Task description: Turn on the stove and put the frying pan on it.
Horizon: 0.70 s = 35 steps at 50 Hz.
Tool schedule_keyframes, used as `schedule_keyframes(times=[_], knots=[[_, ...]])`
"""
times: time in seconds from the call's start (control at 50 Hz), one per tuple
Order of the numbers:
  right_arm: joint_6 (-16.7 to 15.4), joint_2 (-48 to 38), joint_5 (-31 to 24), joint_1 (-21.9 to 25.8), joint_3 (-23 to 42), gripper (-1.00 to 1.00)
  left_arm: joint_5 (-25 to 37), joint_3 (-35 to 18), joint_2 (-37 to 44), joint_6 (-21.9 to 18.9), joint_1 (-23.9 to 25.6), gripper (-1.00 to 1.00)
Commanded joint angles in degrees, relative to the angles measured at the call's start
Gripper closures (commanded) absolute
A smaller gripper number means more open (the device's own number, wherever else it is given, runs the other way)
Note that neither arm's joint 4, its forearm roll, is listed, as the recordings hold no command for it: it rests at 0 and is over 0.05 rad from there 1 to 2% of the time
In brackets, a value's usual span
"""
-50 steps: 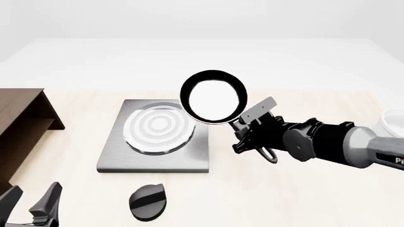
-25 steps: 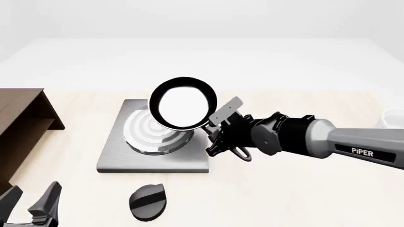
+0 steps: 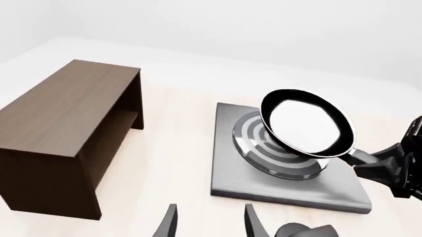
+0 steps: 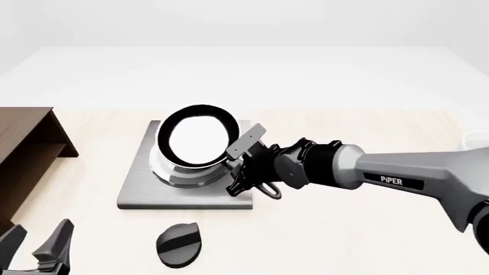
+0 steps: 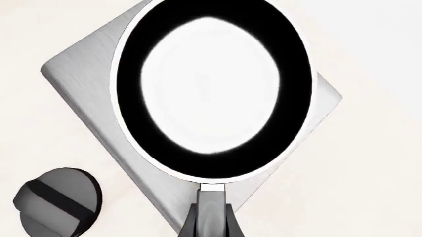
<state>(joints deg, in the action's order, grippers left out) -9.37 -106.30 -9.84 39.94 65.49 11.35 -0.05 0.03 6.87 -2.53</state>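
Two views only, front and left wrist [image 3: 207, 229]: brown cabinet [image 3: 63, 133] partly visible.

You have swept the right arm leftward across the table, and the right gripper [image 4: 243, 166] with its fingers clamped on the handle has carried the frying pan [image 4: 196, 142] from beyond the right edge of the stove [image 4: 145, 189] to over the burner [image 4: 180, 173]. The pan has come lower too; it looks tilted and seems not to be resting on the rings yet, though the front view cannot settle that.
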Motion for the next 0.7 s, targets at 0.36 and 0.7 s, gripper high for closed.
schedule_keyframes(times=[0.36,0.7], knots=[[1.2,-5.0,-0.8,1.7,6.2,1.00,0.1,0.0,0.0,0.8,0.0,-1.00],[0.8,-6.8,-0.5,1.1,7.0,1.00,0.1,0.0,0.0,1.1,0.0,-1.00]])
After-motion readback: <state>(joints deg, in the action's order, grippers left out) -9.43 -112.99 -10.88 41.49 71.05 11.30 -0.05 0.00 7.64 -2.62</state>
